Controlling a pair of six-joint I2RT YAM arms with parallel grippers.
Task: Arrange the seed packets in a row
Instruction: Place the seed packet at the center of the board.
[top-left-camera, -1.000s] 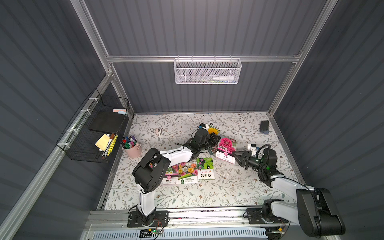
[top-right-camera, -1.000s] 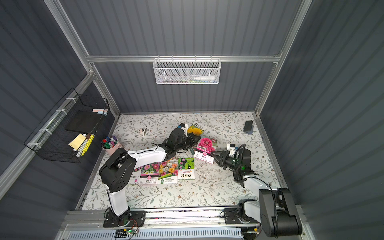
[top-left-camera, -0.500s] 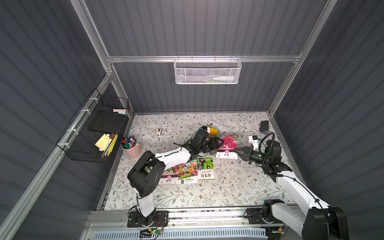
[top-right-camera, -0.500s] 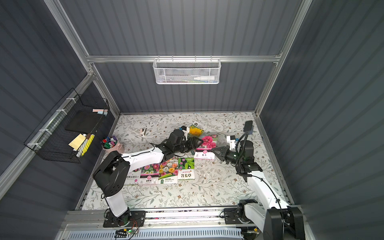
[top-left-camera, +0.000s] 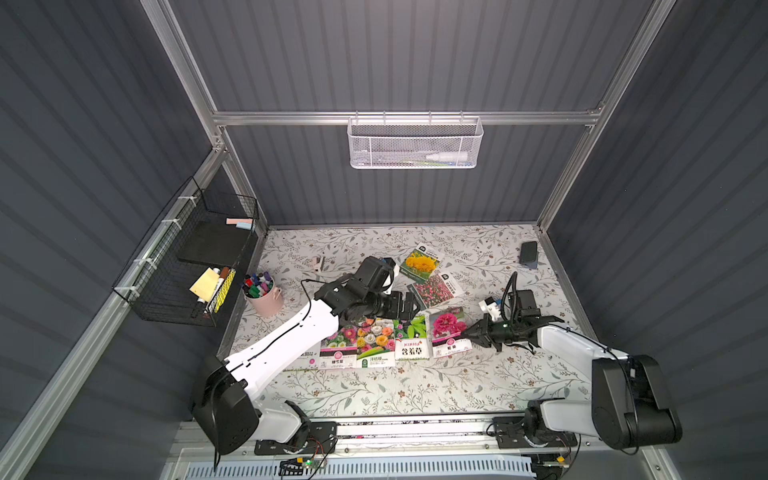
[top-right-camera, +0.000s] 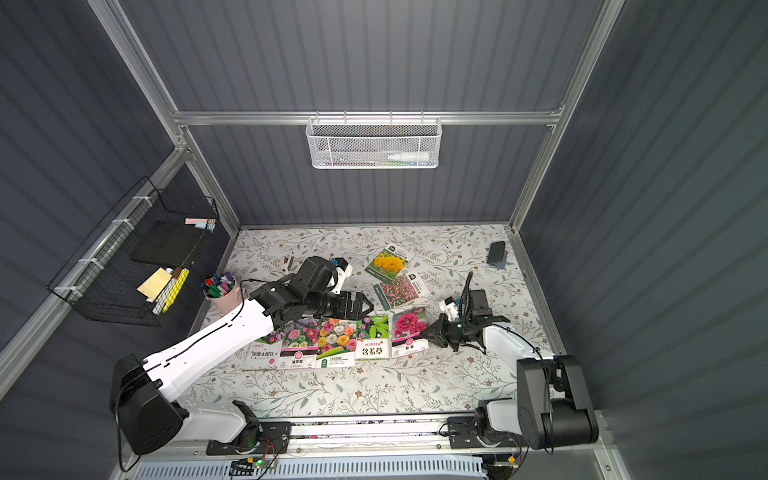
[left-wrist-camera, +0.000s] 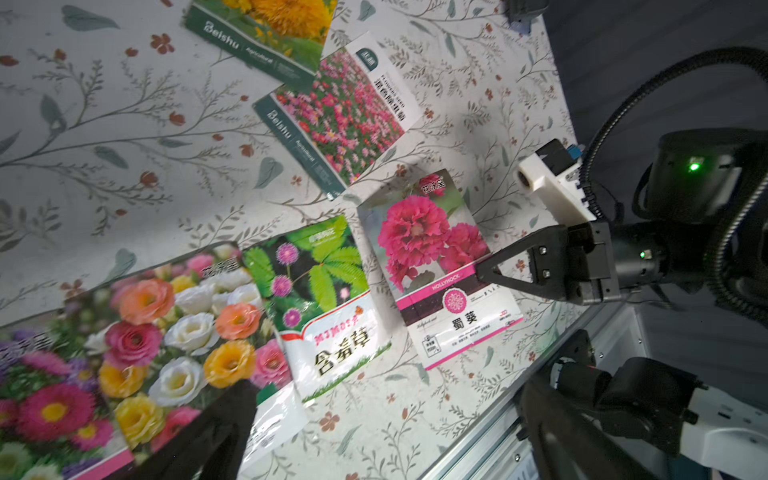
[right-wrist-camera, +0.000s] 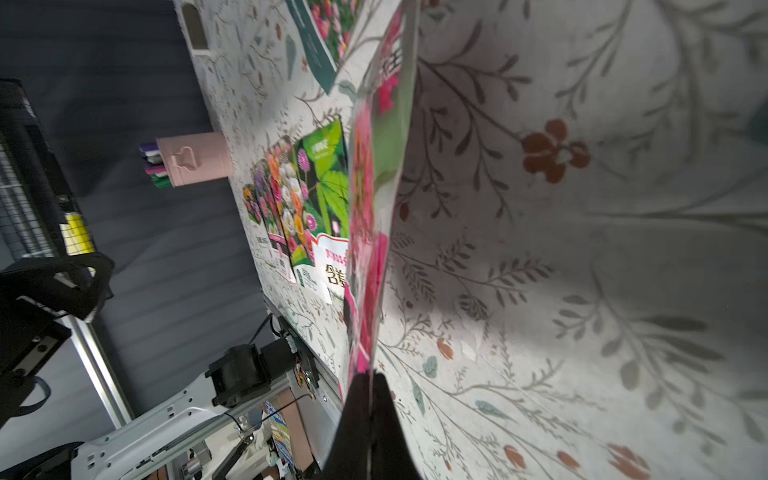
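- Since a second ago, the hollyhock packet (top-left-camera: 446, 330) has come from the middle of the surface (top-left-camera: 374, 390) toward its front edge. It now sits at the right end of the row, just beside the mimosa packet (top-left-camera: 411, 336).
- Your left claw (top-left-camera: 409, 306), closed a second ago, now stands wide apart and holds nothing.
- Your right claw (top-left-camera: 468, 332), apart a second ago, is now clamped on the hollyhock packet's right edge at the pink band.
- Your left arm reaches from the front-left corner over the row's left end, with its claw hovering just behind the mimosa packet.
- Your right arm is folded low at the front-right corner, forearm and claw pointing left.
- Three more flower packets (top-right-camera: 297, 345) continue the row leftward.
- The yellow-flower packet (top-left-camera: 420, 264) and the pink-field packet (top-left-camera: 434, 289) lie tilted behind the row.
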